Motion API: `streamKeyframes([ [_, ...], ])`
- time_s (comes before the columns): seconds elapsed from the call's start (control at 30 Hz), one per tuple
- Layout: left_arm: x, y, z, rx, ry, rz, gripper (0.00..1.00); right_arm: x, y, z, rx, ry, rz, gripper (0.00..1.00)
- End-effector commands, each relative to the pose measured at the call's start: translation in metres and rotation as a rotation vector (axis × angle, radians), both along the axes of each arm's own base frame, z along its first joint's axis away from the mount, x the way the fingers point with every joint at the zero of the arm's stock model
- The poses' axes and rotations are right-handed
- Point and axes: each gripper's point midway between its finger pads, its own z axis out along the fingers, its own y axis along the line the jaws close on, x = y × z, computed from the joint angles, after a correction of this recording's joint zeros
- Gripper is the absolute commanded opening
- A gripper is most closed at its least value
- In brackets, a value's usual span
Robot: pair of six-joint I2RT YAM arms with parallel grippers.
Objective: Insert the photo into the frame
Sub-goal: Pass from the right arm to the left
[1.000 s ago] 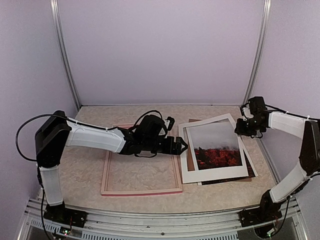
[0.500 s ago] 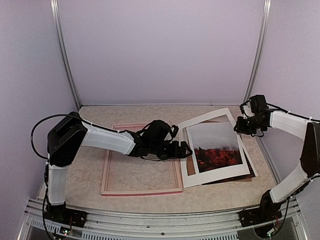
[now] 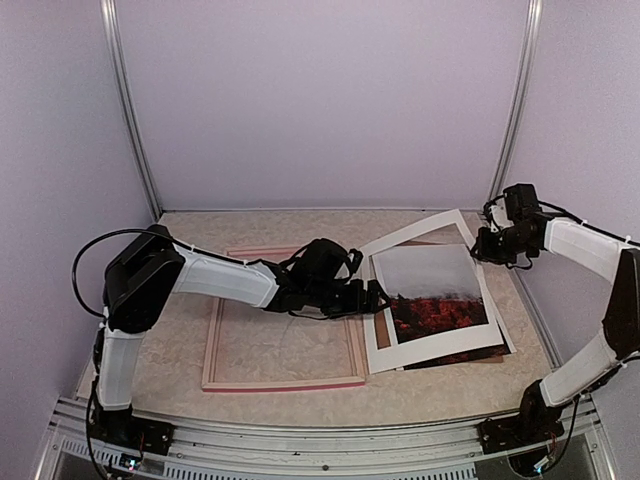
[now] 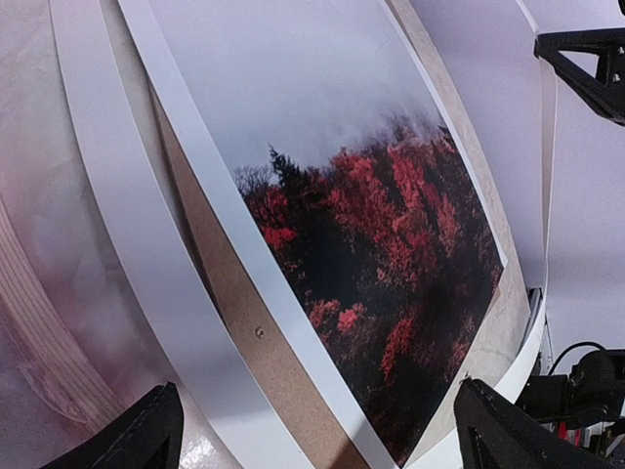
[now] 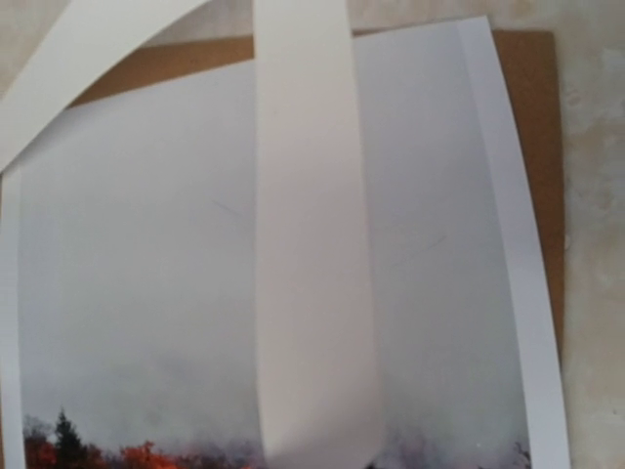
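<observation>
The photo (image 3: 440, 300) of red foliage under grey sky lies on a brown backing board (image 4: 244, 332) at the table's right. A separate white mat (image 3: 430, 347) lies over it. My right gripper (image 3: 487, 248) is shut on the mat's far right corner and holds it raised; one mat strip (image 5: 312, 244) crosses the right wrist view above the photo (image 5: 146, 293), and the fingers are hidden there. The pink frame (image 3: 285, 382) lies flat, left of centre. My left gripper (image 3: 378, 298) reaches over the frame to the mat's left edge, open, its fingertips (image 4: 146, 435) straddling mat (image 4: 127, 225) and photo (image 4: 371, 225).
Lilac walls and two metal posts (image 3: 513, 110) close in the beige table (image 3: 180, 240). The left arm's white forearm (image 3: 220, 280) lies across the frame's upper part. An aluminium rail (image 3: 300, 440) runs along the near edge. The backing board (image 5: 532, 117) juts out past the photo's right side.
The left arm has stretched further right, its gripper going from above the frame's right rail to the mat's left edge. The right gripper has drawn the mat's far corner up and back, turning the mat.
</observation>
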Motion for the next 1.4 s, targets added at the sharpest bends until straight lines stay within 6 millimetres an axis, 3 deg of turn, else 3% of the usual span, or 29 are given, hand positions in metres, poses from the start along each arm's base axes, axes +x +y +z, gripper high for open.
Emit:
streamKeyframes([
  [0.0,0.006,-0.007,-0.005,0.039,-0.044,0.007,0.96,0.001,-0.008,0.028,0.007,-0.052,-0.012,0.17],
  [0.33,0.015,-0.018,-0.008,0.068,-0.066,0.014,0.98,-0.003,-0.013,0.050,0.019,-0.089,-0.016,0.17],
  [0.43,0.014,-0.023,-0.013,0.079,-0.055,0.011,0.99,-0.002,-0.025,0.049,0.017,-0.088,-0.047,0.17],
  [0.6,0.014,-0.028,-0.031,0.138,-0.038,0.010,0.98,-0.003,-0.027,0.043,0.016,-0.077,-0.056,0.18],
  [0.8,0.011,-0.030,-0.051,0.171,-0.019,0.008,0.90,-0.003,-0.028,0.041,0.020,-0.075,-0.057,0.18],
  [1.0,0.008,-0.033,-0.061,0.167,-0.004,-0.007,0.71,-0.002,-0.028,0.041,0.023,-0.074,-0.055,0.18],
  [1.37,0.012,-0.032,-0.058,0.155,-0.031,0.010,0.53,-0.004,-0.026,0.033,0.030,-0.063,-0.049,0.19],
])
